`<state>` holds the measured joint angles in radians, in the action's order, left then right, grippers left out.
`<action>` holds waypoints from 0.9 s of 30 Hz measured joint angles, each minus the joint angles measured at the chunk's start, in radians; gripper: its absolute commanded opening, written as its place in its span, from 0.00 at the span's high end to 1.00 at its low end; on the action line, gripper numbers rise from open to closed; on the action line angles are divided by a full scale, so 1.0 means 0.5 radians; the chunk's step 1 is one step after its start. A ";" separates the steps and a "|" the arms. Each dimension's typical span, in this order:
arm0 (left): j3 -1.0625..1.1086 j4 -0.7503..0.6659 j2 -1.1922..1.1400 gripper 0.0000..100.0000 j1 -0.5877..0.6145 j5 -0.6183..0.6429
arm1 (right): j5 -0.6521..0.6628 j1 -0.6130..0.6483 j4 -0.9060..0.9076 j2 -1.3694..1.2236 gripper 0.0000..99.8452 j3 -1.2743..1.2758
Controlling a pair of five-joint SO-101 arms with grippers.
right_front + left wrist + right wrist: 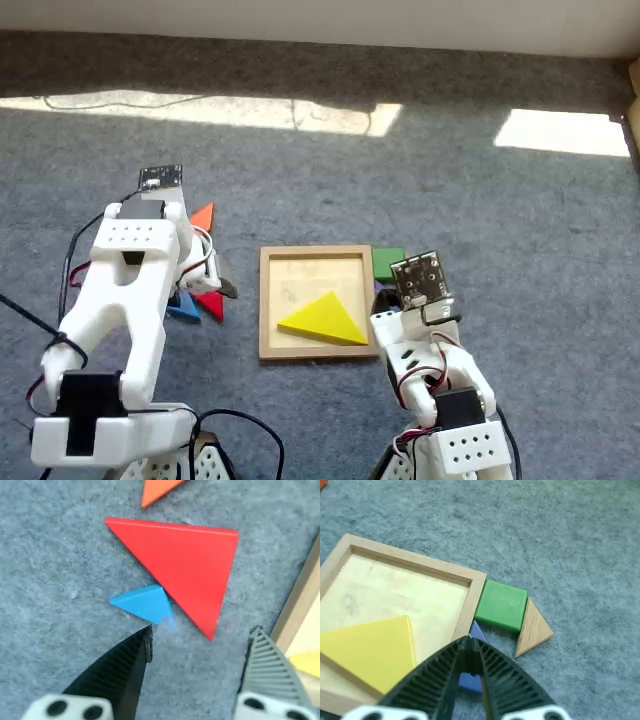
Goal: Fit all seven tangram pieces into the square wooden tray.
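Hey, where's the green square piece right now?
In the high view the green square lies on the carpet just outside the wooden tray's right rim, by its far corner. The right wrist view shows a tan triangle touching its other side.

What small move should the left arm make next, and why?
Probably lower the left gripper and close on the red triangle: its jaws stand open just above that piece's corner on the carpet, and the wooden tray beside it holds just a yellow triangle so far.
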<state>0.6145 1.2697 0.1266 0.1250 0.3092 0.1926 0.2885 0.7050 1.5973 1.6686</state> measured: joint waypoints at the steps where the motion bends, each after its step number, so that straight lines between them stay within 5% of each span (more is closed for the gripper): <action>1: 0.000 -0.052 -0.052 0.71 0.000 0.031 | 0.000 0.000 0.000 0.000 0.99 0.000; 17: -0.295 -0.276 -0.580 0.71 0.083 0.414 | 0.000 0.000 0.000 0.000 0.99 0.000; 27: -0.721 -0.049 -0.961 0.71 0.147 0.423 | 0.000 0.000 0.000 0.000 0.99 0.000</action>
<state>0.2539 1.2451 -0.3537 0.1987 0.5209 0.1926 0.2885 0.7050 1.5973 1.6686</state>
